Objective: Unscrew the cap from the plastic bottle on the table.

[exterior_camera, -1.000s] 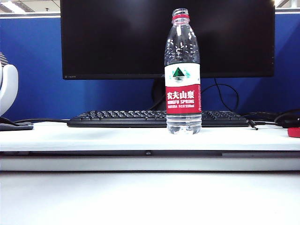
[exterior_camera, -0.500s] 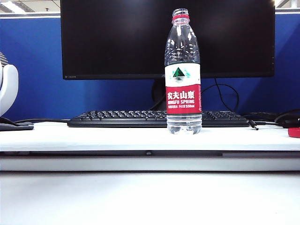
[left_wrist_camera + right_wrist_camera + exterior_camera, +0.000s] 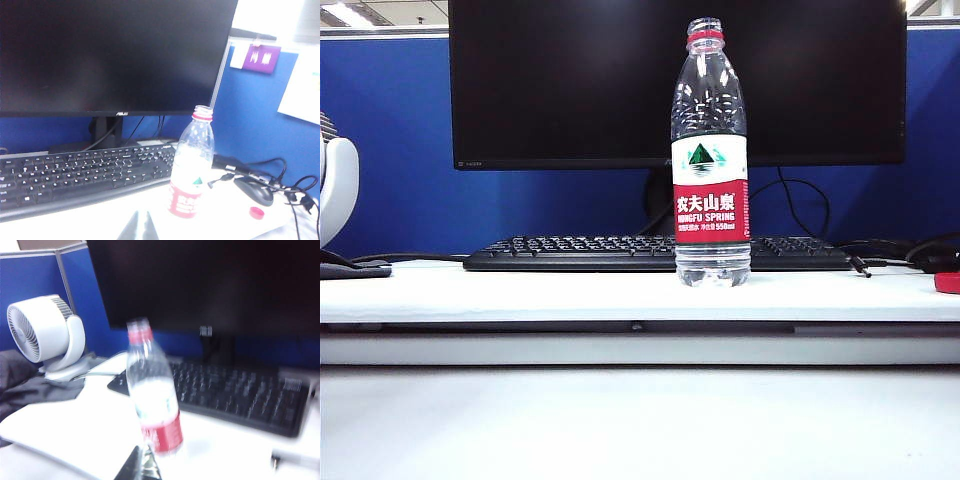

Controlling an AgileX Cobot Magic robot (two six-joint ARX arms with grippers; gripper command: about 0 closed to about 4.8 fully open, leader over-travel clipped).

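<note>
Tall clear ribbed plastic bottle (image 3: 711,160) stands upright, uncapped, on white surface (image 3: 520,290) w/ small red cap (image 3: 256,212) beside; left hand (image 3: 139,226) & right hand (image 3: 140,465), both closed & empty, well back from it.

Blue partition (image 3: 400,150) behind, dark monitor (image 3: 570,80) against it. Black keyboard (image 3: 570,252) along the table's far edge, white fan (image 3: 42,332) at its left end, mouse (image 3: 254,190) and cables (image 3: 295,187) at its right. Ceiling light (image 3: 345,14) overhead.
</note>
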